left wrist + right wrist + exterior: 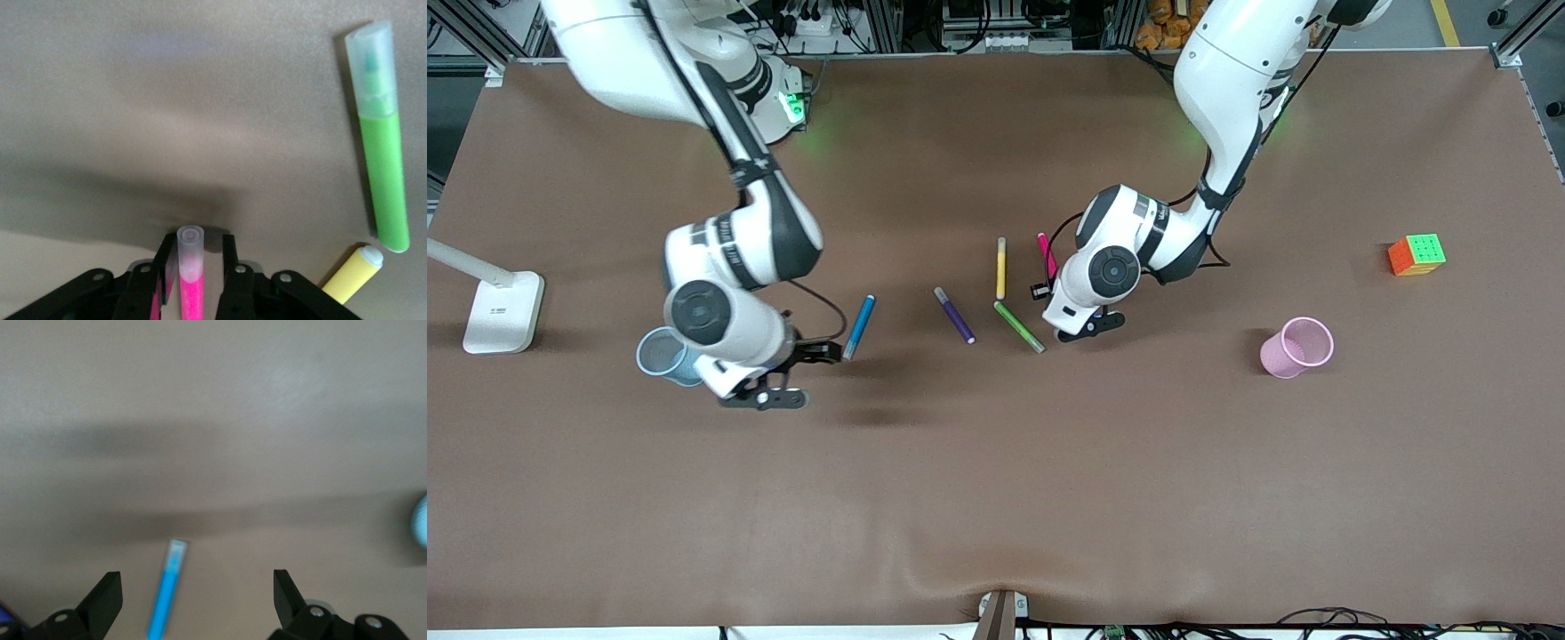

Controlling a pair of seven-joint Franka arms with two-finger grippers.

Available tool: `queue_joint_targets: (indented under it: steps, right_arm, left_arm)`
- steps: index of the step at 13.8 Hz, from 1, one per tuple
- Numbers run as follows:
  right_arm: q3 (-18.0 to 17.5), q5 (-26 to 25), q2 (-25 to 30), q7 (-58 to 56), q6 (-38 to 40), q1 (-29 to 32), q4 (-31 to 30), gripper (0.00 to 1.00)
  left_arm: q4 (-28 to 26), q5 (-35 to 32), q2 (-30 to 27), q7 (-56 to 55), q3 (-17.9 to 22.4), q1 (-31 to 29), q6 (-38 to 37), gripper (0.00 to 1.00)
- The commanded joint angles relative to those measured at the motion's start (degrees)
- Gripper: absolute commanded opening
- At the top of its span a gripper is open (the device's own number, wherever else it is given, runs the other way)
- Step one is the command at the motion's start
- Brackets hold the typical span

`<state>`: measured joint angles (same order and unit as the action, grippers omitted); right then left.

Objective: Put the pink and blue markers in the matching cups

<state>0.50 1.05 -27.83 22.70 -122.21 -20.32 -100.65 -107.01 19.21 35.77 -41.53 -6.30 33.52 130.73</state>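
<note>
The pink marker [1046,254] lies on the brown table beside the yellow pen. My left gripper [1049,284] is down at it. In the left wrist view the marker [191,280] runs between the two fingers of the left gripper [198,241]; they stand close on either side, with a narrow gap still showing at one. The blue marker [859,326] lies toward the right arm's end of the table. My right gripper [800,375] hovers wide open by its nearer end; the marker [167,600] shows between the spread fingers of the right gripper [198,581]. The blue cup [660,356] is partly hidden by the right arm. The pink cup [1296,347] stands toward the left arm's end.
A yellow pen [1001,267], a green pen [1019,326] and a purple pen [954,315] lie close by the pink marker. A coloured cube [1416,254] sits toward the left arm's end, a white lamp base [503,311] at the right arm's end.
</note>
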Motion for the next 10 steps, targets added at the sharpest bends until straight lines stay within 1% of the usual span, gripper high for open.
queue_joint_targets:
  steps: [1, 3, 4, 6, 8, 10]
  right_arm:
    - [0.47, -0.26, 0.50, 4.72, -6.97, -2.09, -5.33, 1.00]
    - [0.38, -0.26, 0.41, 4.89, -10.93, -2.27, -8.58, 1.00]
    - [0.38, -0.26, 0.32, 5.33, -12.69, -2.35, -9.64, 1.00]
    - [0.47, -0.26, -0.81, 7.87, -16.46, -3.76, -11.14, 1.00]
    - [0.47, -0.26, -2.40, 9.28, -17.53, -4.20, -11.15, 1.00]
    - [0.47, -0.34, -3.80, 12.70, -19.02, -5.60, -11.15, 1.00]
  left_arm:
    - [-0.48, 1.01, 0.27, -0.65, 0.33, 0.85, 1.37, 0.20]
    - [-0.39, 1.01, 0.09, -0.65, 0.33, 0.50, 1.28, 0.02]
    - [-0.39, 1.01, -0.34, -0.65, 0.33, 0.06, 1.02, 0.00]
    - [-0.04, 0.92, -1.57, -0.57, 0.41, -1.86, -0.38, 0.00]
    - [0.75, 0.92, -3.24, -0.39, 0.50, -4.06, -4.59, 0.00]
    - [0.84, 0.22, -4.38, -0.22, 0.59, -6.35, -6.54, 0.00]
